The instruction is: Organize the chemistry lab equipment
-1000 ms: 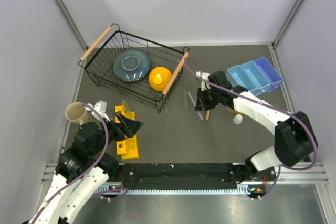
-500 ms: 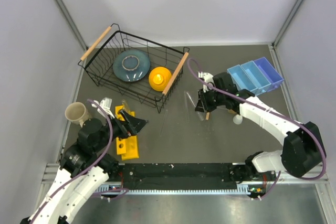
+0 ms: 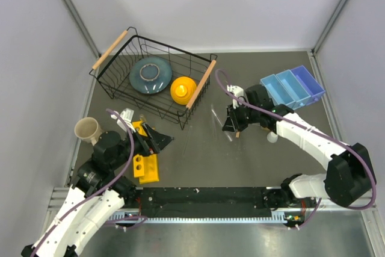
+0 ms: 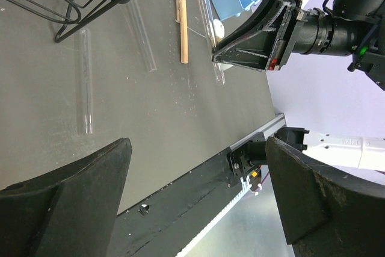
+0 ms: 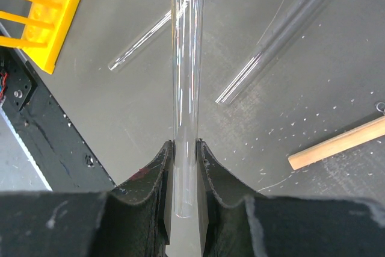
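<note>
My right gripper is shut on a slim clear glass tube, which sticks out forward past its fingertips above the dark table. From the left wrist view the same tube shows at the tip of the right gripper. A thin pale wooden stick lies on the table just right of it. Two more glass tubes lie flat ahead. A small white round piece rests beside the right arm. My left gripper hangs open and empty over the yellow rack.
A black wire basket with wooden handles holds a blue-grey plate and a yellow dome at the back left. Blue trays stand at the back right. A beige cup stands at the left edge.
My left arm has swung forward and to the right, over the yellow rack. My right gripper has shifted slightly nearer, still holding the tube.
</note>
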Robot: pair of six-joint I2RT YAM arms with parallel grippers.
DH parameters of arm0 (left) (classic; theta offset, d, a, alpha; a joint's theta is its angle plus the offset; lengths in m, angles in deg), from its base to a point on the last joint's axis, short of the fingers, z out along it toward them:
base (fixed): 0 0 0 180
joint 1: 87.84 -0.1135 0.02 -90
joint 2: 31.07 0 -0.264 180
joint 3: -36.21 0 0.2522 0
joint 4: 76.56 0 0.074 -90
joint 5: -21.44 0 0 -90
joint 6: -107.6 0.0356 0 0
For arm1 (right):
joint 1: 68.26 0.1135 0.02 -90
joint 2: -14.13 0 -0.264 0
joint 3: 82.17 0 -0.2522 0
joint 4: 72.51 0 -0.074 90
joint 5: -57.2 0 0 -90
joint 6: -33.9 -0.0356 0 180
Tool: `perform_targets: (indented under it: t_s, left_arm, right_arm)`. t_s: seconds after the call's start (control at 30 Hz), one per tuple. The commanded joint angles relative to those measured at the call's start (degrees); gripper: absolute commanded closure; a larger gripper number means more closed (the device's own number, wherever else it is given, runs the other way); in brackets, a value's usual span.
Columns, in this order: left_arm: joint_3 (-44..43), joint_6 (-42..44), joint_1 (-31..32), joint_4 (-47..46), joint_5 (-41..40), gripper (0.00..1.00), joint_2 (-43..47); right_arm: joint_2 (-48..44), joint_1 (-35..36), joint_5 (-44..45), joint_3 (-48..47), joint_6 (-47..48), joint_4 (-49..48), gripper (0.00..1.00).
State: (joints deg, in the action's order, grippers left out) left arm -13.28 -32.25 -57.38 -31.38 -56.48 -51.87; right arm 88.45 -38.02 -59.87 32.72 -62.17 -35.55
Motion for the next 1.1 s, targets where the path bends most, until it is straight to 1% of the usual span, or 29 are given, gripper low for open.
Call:
perform_targets:
  t_s: [0.0,1.07]
  left_arm:
    - [0.39,0.54,-0.14,-4.17,1.28,0.02,-0.65]
    - [1.18,2.12,-0.14,-6.37,3.04,0.02,-4.34]
  right_arm:
    - [-2.34,-0.18,-2.55,0.2,1.14,-2.02,0.87]
    - [-3.92,-0.27,-10.28,1.26,1.93,-1.84,0.86]
